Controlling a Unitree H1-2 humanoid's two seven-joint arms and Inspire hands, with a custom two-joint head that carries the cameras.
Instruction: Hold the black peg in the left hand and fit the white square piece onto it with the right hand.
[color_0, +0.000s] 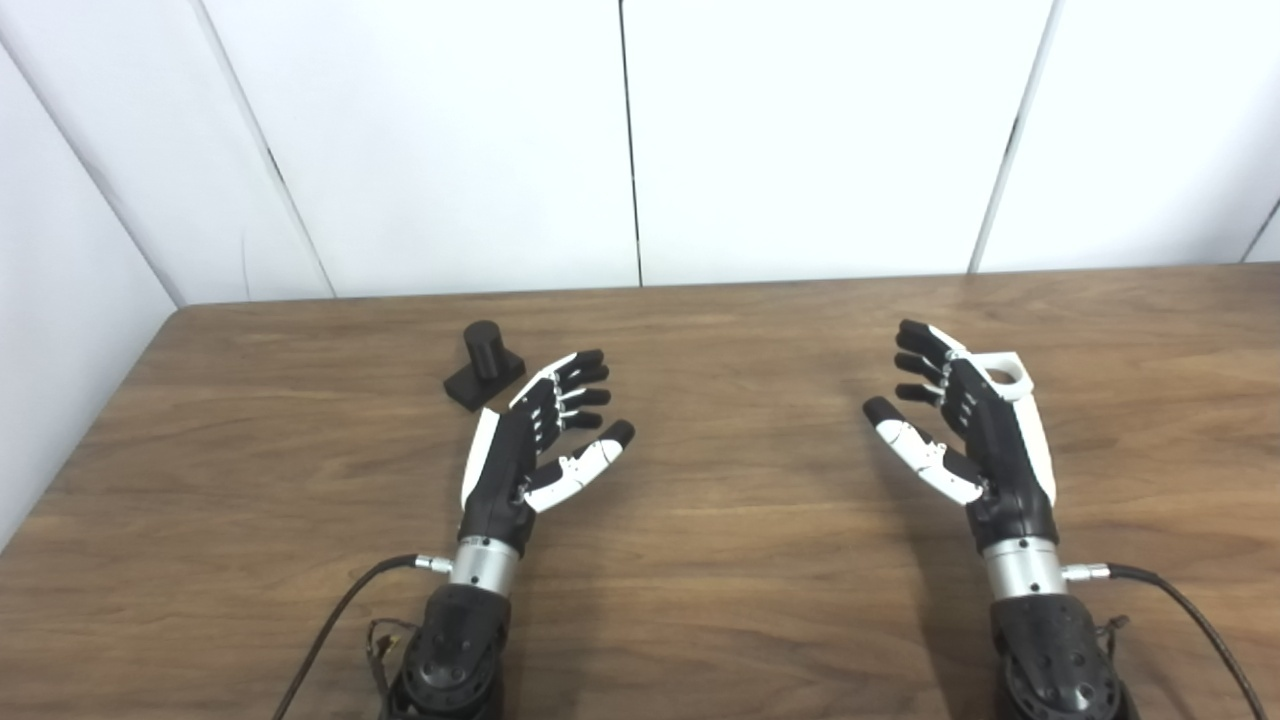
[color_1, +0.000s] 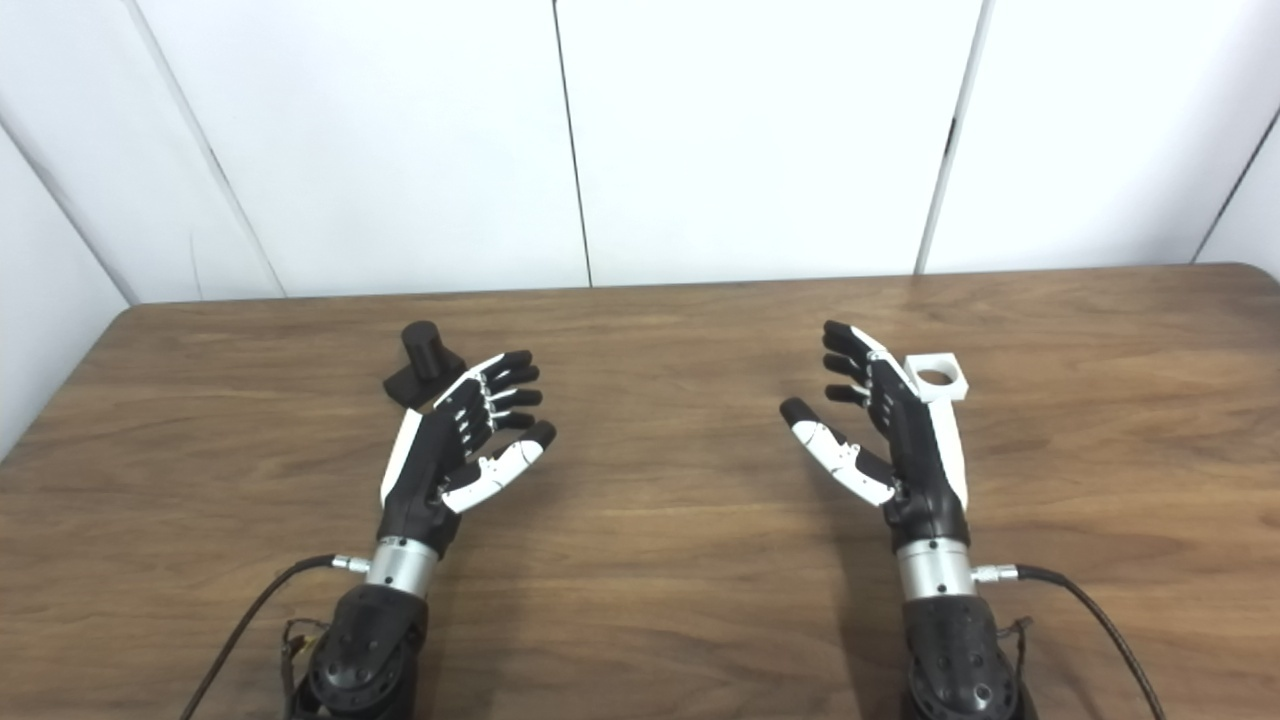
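The black peg (color_0: 484, 364), a short cylinder on a square base, stands on the table at the far left, also in the right eye view (color_1: 423, 362). My left hand (color_0: 535, 445) is open and empty, just right of and nearer than the peg, fingers close to its base. The white square piece (color_1: 938, 377) with a round hole lies on the table just behind my right hand (color_1: 890, 430); in the left eye view (color_0: 1003, 372) the hand partly hides it. My right hand is open and empty, palm facing left.
The wooden table (color_0: 740, 520) ends at a white panelled wall behind. Its left edge (color_0: 90, 430) runs well to the left of the peg. Cables trail from both wrists (color_0: 340, 610) near the front edge.
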